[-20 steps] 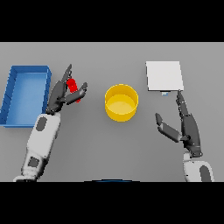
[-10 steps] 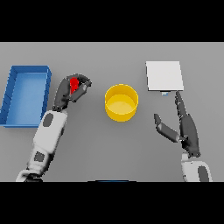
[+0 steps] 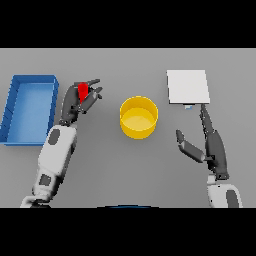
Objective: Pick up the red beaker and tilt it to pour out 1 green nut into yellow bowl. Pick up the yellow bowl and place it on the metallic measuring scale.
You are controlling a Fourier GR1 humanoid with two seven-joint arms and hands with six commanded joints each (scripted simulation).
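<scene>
The left hand (image 3: pixel 80 101) has its fingers curled round the red beaker (image 3: pixel 83 90), holding it between the blue tray (image 3: pixel 15 115) on the left and the yellow bowl (image 3: pixel 139 117) at the middle of the grey worktop (image 3: pixel 130 170). The right hand (image 3: pixel 210 145) hovers near the right, fingers straight and spread, holding nothing, just this side of the metallic scale (image 3: pixel 187 86).

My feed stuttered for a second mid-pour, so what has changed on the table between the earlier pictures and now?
The left hand, closed round the small red beaker, has hardly moved; it is not yet above the round yellow bowl. No green nut is visible. The right hand stays open below the flat metallic measuring scale. Bowl, scale and blue rectangular bin are unmoved.
</scene>
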